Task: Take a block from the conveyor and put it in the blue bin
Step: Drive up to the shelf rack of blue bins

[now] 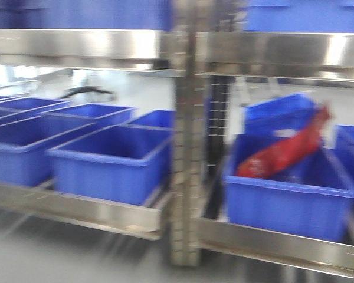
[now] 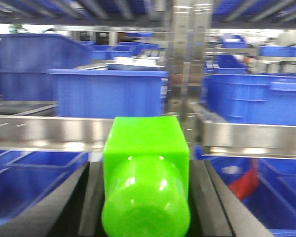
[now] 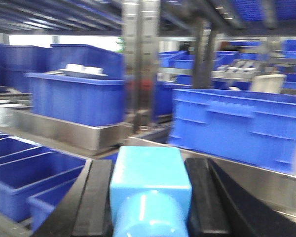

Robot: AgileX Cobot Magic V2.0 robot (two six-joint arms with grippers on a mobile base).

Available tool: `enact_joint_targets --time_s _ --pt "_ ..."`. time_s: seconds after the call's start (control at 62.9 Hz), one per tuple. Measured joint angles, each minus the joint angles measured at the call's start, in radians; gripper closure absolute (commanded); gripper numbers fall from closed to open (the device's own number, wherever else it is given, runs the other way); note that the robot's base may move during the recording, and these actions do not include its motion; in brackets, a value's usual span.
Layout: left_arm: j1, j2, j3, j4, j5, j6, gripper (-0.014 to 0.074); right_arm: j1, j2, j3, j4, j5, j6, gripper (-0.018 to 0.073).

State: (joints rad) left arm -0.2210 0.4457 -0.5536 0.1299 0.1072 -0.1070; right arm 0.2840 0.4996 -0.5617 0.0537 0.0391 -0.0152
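Both arms are already loaded. The left gripper [image 2: 147, 210] is closed narrow on a green block [image 2: 146, 163], its dark fingers [image 2: 81, 202] pressed against the block's two sides. The right gripper [image 3: 149, 212] is clamped the same way on a blue block [image 3: 150, 173]. Each block has a squared far end and a rounded near end. Its long axis appears to run along the fingers, pointing away from the wrist toward the steel rack [image 1: 186, 147]. The conveyor shows in none of the views, so pickup looks finished and placing remains. What matters now is that the bins lie ahead of and below the held blocks. In the left wrist view a shelf rail [image 2: 49, 131] crosses behind the green block, with an open blue bin [image 2: 24, 185] low on the left. Another bin [image 2: 281, 197] sits low on the right, with something red in it. In the front view a red packet [image 1: 283, 153] lies in the right-hand bin [image 1: 289, 200], and an empty-looking bin [image 1: 109, 156] stands to the left of the upright. The right wrist view shows open bins [image 3: 34, 177] low and to the left of the blue block. No arm appears in the blurred front view, so which gripper is nearer a bin cannot be told.
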Motion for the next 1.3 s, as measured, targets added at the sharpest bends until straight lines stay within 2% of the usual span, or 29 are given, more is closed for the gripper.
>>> enact_joint_targets --time_s 1.303 --pt "0.000 0.000 0.000 0.000 0.000 0.000 0.0707 0.000 0.000 0.000 0.000 0.000 0.000 0.0720"
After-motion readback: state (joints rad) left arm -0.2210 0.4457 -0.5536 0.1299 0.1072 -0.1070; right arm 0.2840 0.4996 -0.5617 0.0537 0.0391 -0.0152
